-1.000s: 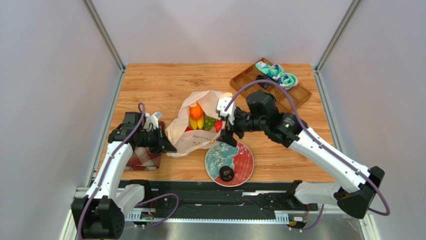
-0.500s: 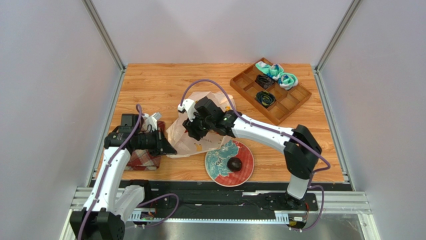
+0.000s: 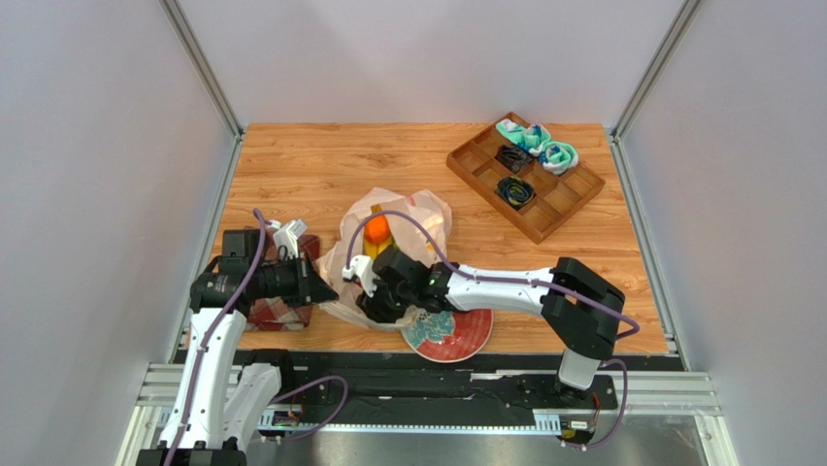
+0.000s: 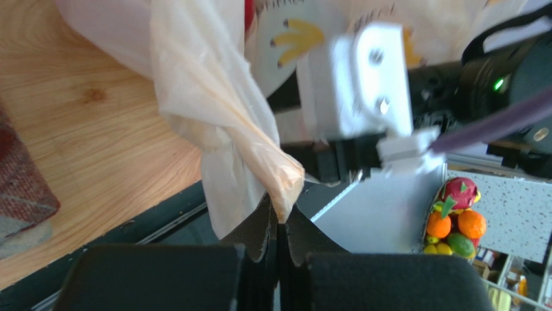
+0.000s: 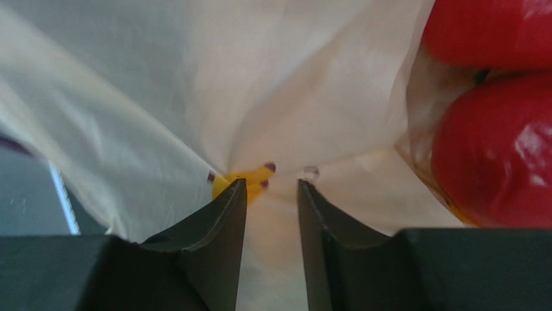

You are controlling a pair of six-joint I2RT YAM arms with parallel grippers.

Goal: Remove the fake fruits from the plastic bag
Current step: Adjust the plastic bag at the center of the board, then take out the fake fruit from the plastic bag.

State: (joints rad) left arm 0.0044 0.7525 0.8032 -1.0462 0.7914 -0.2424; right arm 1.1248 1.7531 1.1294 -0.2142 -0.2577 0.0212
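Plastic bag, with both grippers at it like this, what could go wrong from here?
1. The right gripper has only plastic bag film between its fingers, with the red fruits off to the side; closing may pinch plastic, not fruit.
2. The left gripper is shut on a twisted bit of the thin bag; pulls from both arms could tear it.

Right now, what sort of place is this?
Probably a robot test cell: two robot arms bolted to a rail, a wooden table boxed in by plain grey panels, and a plastic bag of fake fruits.
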